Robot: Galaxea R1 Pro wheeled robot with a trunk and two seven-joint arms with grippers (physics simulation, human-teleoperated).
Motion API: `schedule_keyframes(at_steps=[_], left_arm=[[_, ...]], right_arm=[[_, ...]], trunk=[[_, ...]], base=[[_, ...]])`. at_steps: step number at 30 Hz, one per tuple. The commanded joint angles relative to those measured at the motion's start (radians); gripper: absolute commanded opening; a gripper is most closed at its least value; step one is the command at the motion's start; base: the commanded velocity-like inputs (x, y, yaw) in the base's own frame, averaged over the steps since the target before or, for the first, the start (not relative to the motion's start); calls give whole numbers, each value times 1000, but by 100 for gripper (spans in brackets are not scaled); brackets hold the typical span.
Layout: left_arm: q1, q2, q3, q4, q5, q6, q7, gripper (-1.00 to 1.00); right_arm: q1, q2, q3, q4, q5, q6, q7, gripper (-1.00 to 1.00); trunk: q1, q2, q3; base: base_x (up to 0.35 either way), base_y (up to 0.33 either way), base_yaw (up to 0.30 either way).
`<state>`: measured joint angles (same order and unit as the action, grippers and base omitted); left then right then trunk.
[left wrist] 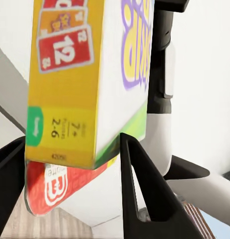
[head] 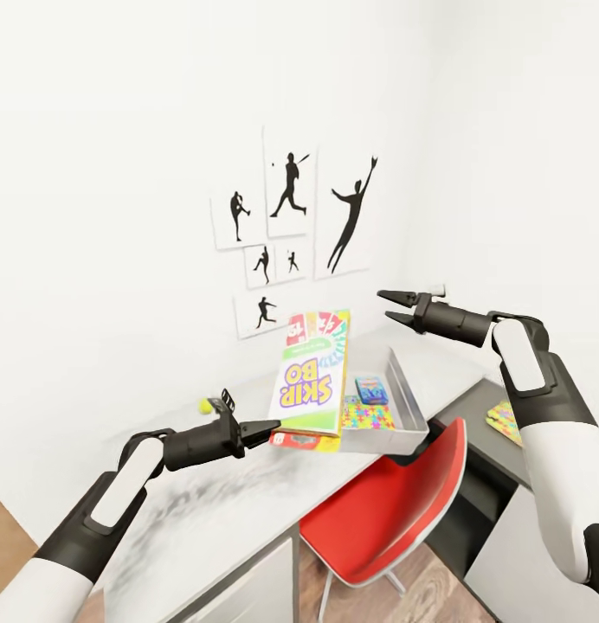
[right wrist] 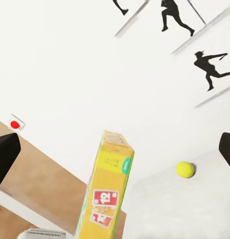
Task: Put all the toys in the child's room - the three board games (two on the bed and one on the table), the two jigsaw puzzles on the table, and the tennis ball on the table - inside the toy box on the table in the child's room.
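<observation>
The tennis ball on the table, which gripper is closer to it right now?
Left. The left gripper holds the Skip-Bo box just beside the tennis ball, lower over the table. The right gripper hangs open, raised beyond the toy box, farther off.

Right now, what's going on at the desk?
The left hand holds the SKIP-BO box upright by its lower end, just beside the toy box on the table. A jigsaw puzzle and a small blue box already lie in the toy box. The right hand hangs open above it, holding nothing. The tennis ball sits on the table near the wall, and another puzzle lies on the dark cabinet.
</observation>
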<state>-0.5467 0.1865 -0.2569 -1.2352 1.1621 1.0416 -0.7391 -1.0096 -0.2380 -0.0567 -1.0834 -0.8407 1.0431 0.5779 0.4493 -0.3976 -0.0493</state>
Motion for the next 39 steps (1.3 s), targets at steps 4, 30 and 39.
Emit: schedule_keyframes(at_steps=[4, 30, 39], left_arm=[[0, 3, 7, 3, 9, 6, -4, -100], [5, 17, 25, 17, 0, -2, 6, -100], [5, 15, 27, 16, -7, -3, 9, -100]], right_arm=[[-1, 0, -2, 0, 7, 4, 8, 100], [0, 1, -2, 0, 8, 4, 8, 100], [0, 0, -2, 0, 8, 4, 4, 100]], trunk=[[1, -2, 2], [1, -2, 6], [1, -2, 6]], base=[[0, 0, -220], [7, -2, -45], [143, -187, 0]])
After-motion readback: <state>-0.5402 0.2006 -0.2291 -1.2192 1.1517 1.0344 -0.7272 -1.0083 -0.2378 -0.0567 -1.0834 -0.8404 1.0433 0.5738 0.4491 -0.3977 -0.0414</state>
